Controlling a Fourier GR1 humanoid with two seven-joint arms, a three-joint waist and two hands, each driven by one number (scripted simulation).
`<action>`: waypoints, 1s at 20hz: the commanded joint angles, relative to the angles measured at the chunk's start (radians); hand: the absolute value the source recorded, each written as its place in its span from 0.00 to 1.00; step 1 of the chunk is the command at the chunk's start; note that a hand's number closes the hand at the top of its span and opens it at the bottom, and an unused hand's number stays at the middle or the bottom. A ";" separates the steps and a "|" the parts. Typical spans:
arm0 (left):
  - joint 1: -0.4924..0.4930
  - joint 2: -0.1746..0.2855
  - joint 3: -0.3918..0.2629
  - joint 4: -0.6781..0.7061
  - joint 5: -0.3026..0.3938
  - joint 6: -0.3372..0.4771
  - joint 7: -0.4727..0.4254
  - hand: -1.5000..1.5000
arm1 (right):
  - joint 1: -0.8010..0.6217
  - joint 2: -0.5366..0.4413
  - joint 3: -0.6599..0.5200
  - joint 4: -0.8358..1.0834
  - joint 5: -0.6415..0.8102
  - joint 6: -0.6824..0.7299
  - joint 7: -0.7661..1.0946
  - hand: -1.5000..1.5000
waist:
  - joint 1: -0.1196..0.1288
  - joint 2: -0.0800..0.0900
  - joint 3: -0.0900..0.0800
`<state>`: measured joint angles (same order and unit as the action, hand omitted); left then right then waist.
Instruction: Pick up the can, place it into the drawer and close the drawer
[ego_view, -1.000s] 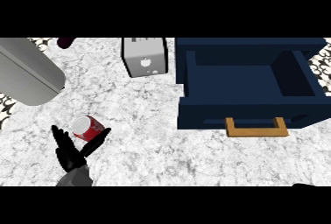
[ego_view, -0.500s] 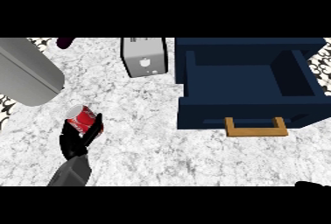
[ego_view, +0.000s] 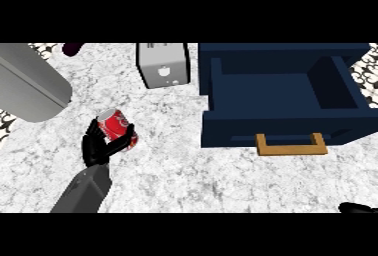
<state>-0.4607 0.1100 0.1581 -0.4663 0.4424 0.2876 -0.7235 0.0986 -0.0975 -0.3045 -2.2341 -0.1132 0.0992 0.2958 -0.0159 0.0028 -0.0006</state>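
One red can (ego_view: 118, 129) is held by the left hand (ego_view: 100, 150) at the view's left-centre, well apart from the drawer (ego_view: 284, 80). The hand is clamped on it, w/ fingers and thumb curled round the can's lower part. The can is tilted, approx. diagonal, w/ its silver-rimmed top end pointed up-left. Whether the can is touching the counter (ego_view: 177, 175) can't be told. The grey forearm is seen coming in from the lower edge, below the hand.

The drawer is seen pulled open at upper right. Its walls and interior are navy. A wood-coloured handle (ego_view: 290, 145) is fixed to its front face, on the side nearest the view's bottom.

Of the right hand (ego_view: 359, 207) only a small black part is seen at the lower-right corner; its state can't be told.

A silver toaster (ego_view: 164, 65) is set at top centre, just left of the drawer. A large grey cylinder (ego_view: 29, 82) is laid at upper left, above-left of the can. A small dark purple object (ego_view: 72, 48) is seen at the top edge, btwn cylinder and toaster; it can't be identified.
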 joint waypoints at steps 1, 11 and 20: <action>-0.062 0.004 -0.131 0.040 -0.095 -0.158 0.072 1.00 | -0.029 0.003 0.020 0.045 0.023 0.000 -0.024 0.00 | -0.010 0.007 -0.001; -0.154 -0.027 -0.180 -0.084 -0.131 -0.231 0.194 1.00 | -0.080 -0.014 0.017 0.031 0.060 -0.036 0.028 0.00 | 0.018 -0.004 0.001; -0.244 -0.070 -0.273 -0.374 -0.189 -0.098 0.483 1.00 | -0.016 0.014 0.015 -0.045 0.070 -0.036 0.029 0.00 | 0.026 -0.009 0.001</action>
<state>-0.6733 0.0677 -0.0656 -0.7149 0.2819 0.1296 -0.3679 0.1242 -0.0810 -0.3023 -2.2855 -0.0764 0.0883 0.2997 -0.0010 -0.0042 0.0005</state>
